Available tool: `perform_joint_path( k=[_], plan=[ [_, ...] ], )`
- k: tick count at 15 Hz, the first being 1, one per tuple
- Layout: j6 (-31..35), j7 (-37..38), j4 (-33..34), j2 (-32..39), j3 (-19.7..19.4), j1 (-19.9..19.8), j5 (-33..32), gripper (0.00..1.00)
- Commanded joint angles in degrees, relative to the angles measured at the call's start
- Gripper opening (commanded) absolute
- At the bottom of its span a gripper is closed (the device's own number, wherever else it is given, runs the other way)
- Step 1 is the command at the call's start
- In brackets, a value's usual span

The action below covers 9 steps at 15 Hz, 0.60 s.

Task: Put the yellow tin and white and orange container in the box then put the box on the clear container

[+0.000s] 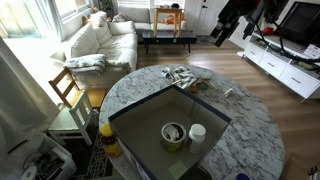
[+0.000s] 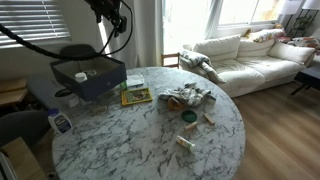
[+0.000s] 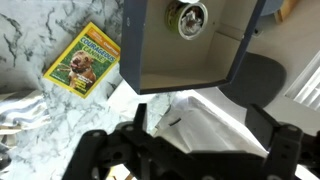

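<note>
Looks like you're basically done here. The marble table (image 1: 250, 120) is way below your gripper (image 2: 118, 25), which hangs high up with its jaws spread wide and nothing between them. In the wrist view the fingers (image 3: 137, 128) frame only empty space.

The box (image 1: 135, 122) sits below the gripper and well apart from it. In an exterior view it looks raised off the tabletop. A pale see-through tub, which I take to be the clear container (image 3: 215, 118), pokes out from under the box edge nearest the gripper. So my read is that the stacking step is done, though I can't tell how squarely the box is seated on it.

There's a yellow magazine (image 3: 85, 58) flat on the table off to one side of the gripper, not part of the job.

Inside the box, at the end far from the gripper, is the yellow tin (image 1: 173, 135). The white and orange container (image 1: 197, 132) is just beside it, also on the box floor.

Both items are in and the box is up, so I'd say nothing's left except backing away without bumping the stack.
</note>
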Motion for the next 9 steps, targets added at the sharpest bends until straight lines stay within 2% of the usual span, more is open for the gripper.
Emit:
perform_joint_path(
  k=[1,2,9],
  plan=[
    [-0.67,-2.33,-1.7,-2.95,-2.7,-0.86,5.58,1.0],
    [-0.18,-0.49,0.26,-1.52,-2.0,0.08,2.66,1.0],
    [-0.18,-1.21,-0.18,-2.09,-2.93,-0.28,4.25,1.0]
  ],
)
